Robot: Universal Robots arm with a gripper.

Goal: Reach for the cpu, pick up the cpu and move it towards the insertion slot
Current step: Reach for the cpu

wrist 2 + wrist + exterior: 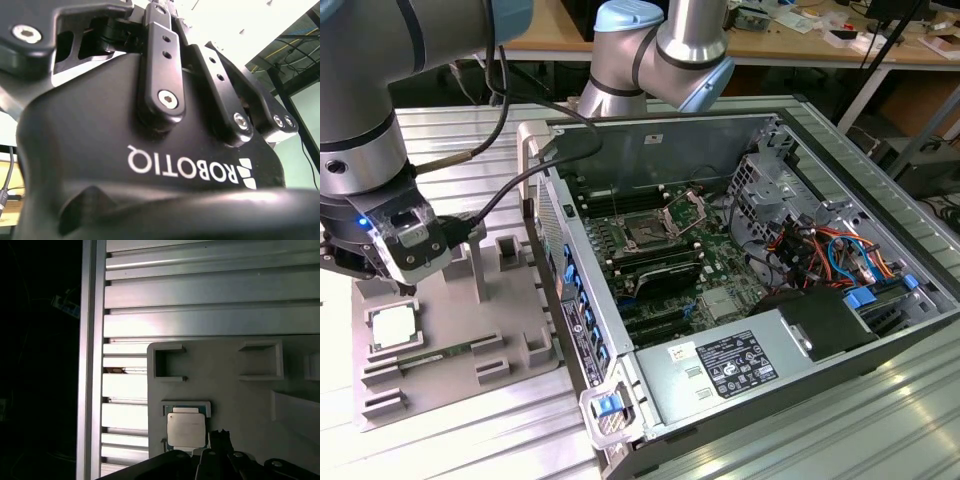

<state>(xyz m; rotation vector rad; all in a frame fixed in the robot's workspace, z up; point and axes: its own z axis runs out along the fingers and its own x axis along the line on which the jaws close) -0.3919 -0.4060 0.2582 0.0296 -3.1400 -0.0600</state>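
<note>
The cpu is a small flat square chip with a pale silver top, lying in a recess of the grey fixture plate at the exterior view's left. My gripper hangs just above it, a little to its far side, apart from it. In the first wrist view the cpu sits in its recess right by the dark gripper parts. The second wrist view looks along the black gripper body. The insertion slot is a dark square socket with its silver bracket raised, on the motherboard inside the open computer case.
A thin green memory stick lies on the fixture plate near the cpu. Upright grey posts stand on the plate between the gripper and the case wall. Cables and a power supply fill the case's near side. Ribbed aluminium tabletop surrounds the plate.
</note>
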